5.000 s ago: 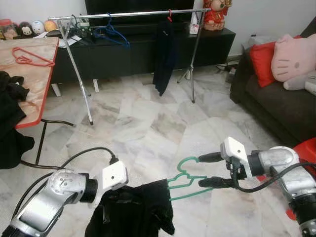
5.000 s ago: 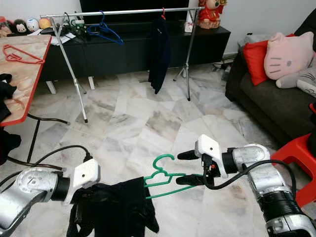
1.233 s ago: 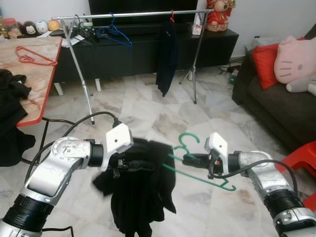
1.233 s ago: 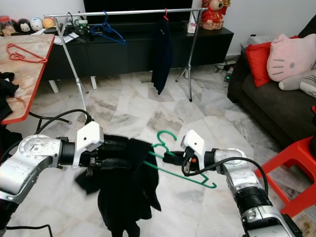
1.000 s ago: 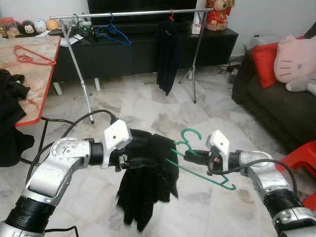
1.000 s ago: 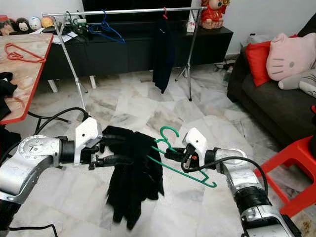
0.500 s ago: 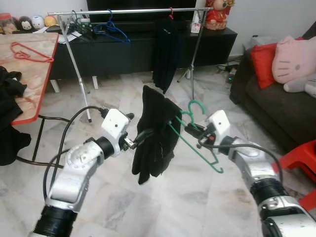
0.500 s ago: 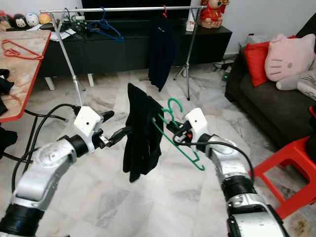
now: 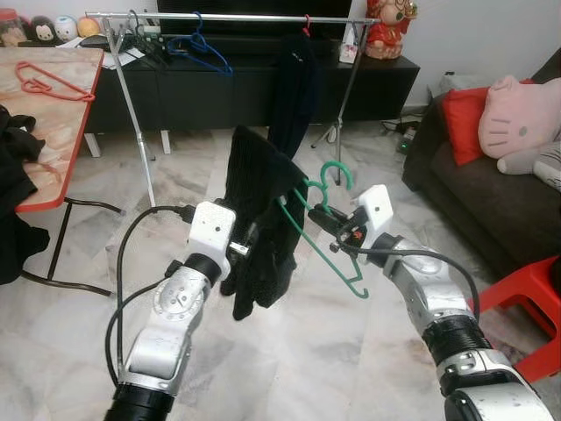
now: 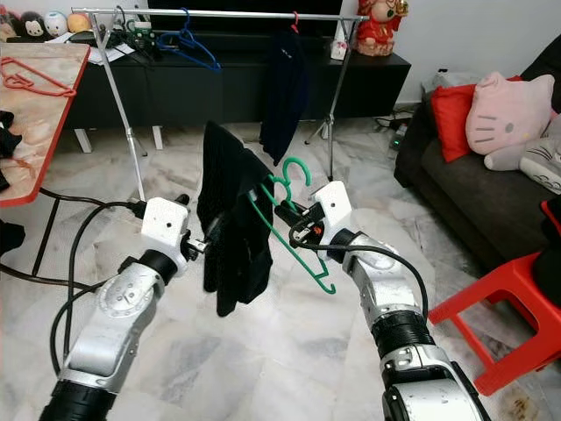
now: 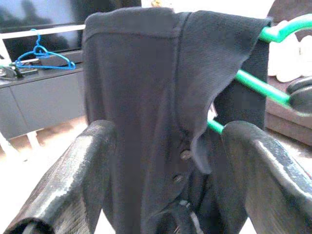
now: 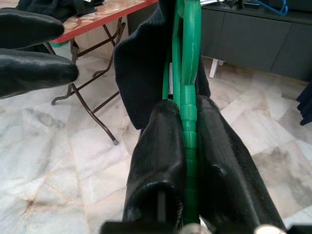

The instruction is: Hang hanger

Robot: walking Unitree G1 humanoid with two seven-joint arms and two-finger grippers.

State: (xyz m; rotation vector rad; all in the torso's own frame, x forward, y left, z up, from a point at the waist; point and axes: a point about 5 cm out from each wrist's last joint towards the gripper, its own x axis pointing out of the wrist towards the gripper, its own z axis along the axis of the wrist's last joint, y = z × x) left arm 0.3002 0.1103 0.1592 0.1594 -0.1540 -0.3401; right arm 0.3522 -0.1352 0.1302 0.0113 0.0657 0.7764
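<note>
A green hanger [image 12: 190, 68] carries a black garment [image 9: 259, 197] draped over one of its arms; the other arm slopes down bare. My right gripper [image 9: 323, 230] is shut on the hanger just below its hook, holding it up at mid-height in front of me. My left gripper [image 9: 249, 249] is open just short of the garment's side, its tips clear of the cloth. In the left wrist view its fingers [image 11: 92, 146] stand wide apart with the cloth hanging beyond them. The clothes rail [image 9: 228, 17] stands farther ahead.
On the rail hang a black garment [image 9: 294, 83] on a red hanger and a blue hanger [image 9: 207, 54]. A red-edged table [image 9: 61, 149] with a red hanger [image 9: 48, 77] is at the left. A dark sofa [image 9: 491, 184] and a red stool [image 9: 526, 294] are at the right.
Both arms have lifted the hanger and garment from low in front of me to mid-height. In the last half second my left gripper moved in toward the cloth.
</note>
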